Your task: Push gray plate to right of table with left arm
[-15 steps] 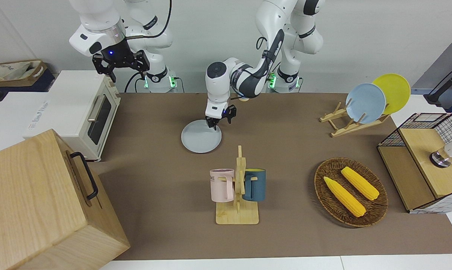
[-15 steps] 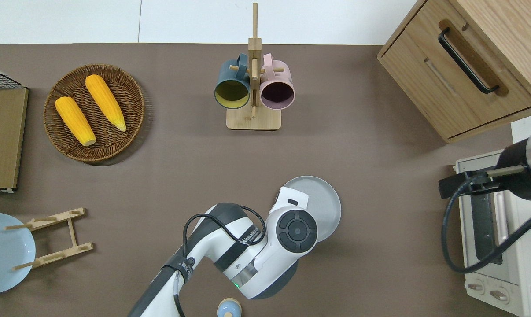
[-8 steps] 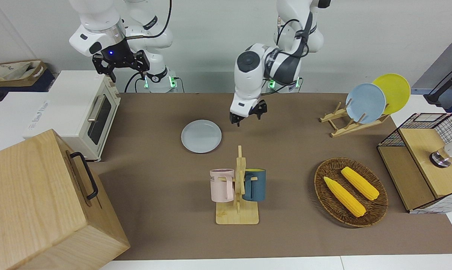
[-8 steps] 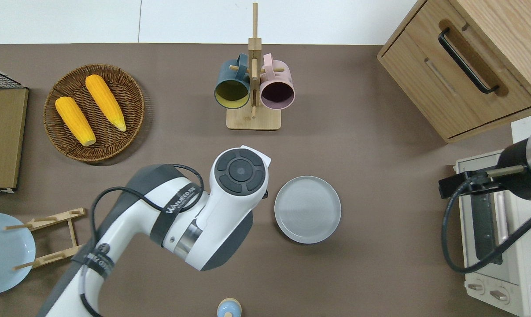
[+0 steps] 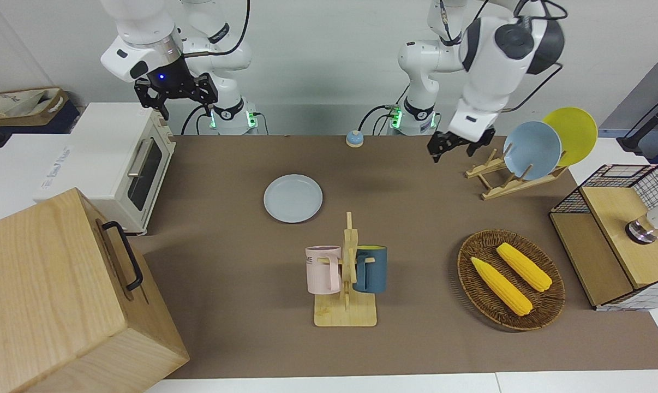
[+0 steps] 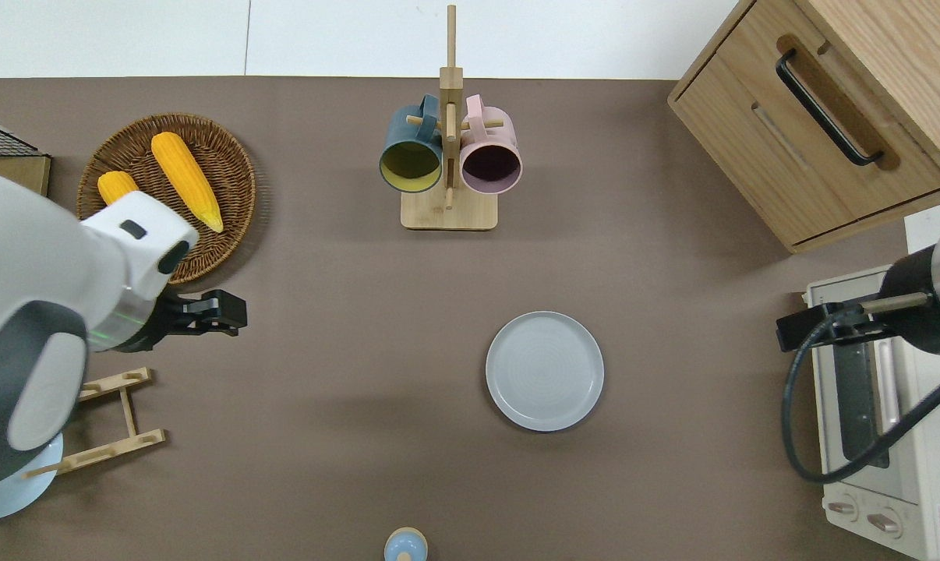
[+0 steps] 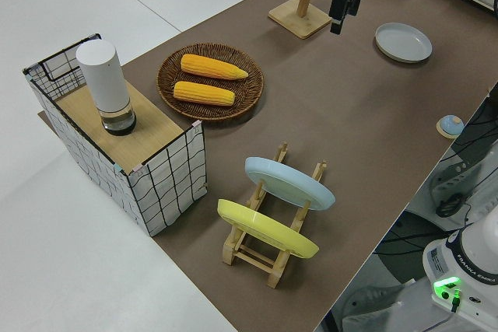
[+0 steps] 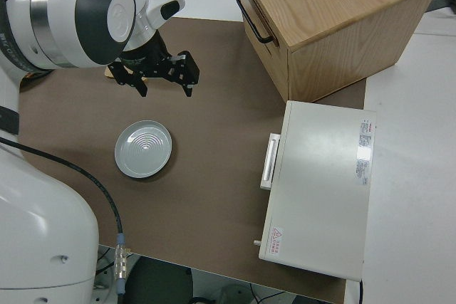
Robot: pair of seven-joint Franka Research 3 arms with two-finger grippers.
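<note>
The gray plate point(image 5: 293, 198) lies flat on the brown table point(image 5: 416, 218), toward the right arm's end and nearer to the robots than the mug stand. It also shows in the overhead view point(image 6: 544, 371), the left side view point(image 7: 403, 42) and the right side view point(image 8: 144, 149). My left gripper point(image 5: 459, 148) is open, empty and up in the air. In the overhead view the left gripper point(image 6: 224, 312) is over bare table between the corn basket and the plate rack, well apart from the plate. My right arm is parked, its gripper point(image 8: 165, 89) open.
A mug stand point(image 5: 346, 273) holds a pink and a dark blue mug. A wicker basket point(image 5: 462, 262) holds two corn cobs. A rack point(image 5: 503, 183) holds a light-blue and a yellow plate. A toaster oven point(image 5: 116, 158), a wooden drawer cabinet point(image 5: 61, 295) and a small blue bell point(image 5: 354, 138) stand around.
My left gripper left the gray plate's edge, rose and swung toward the left arm's end of the table. The plate stayed where it was. The right arm has not moved.
</note>
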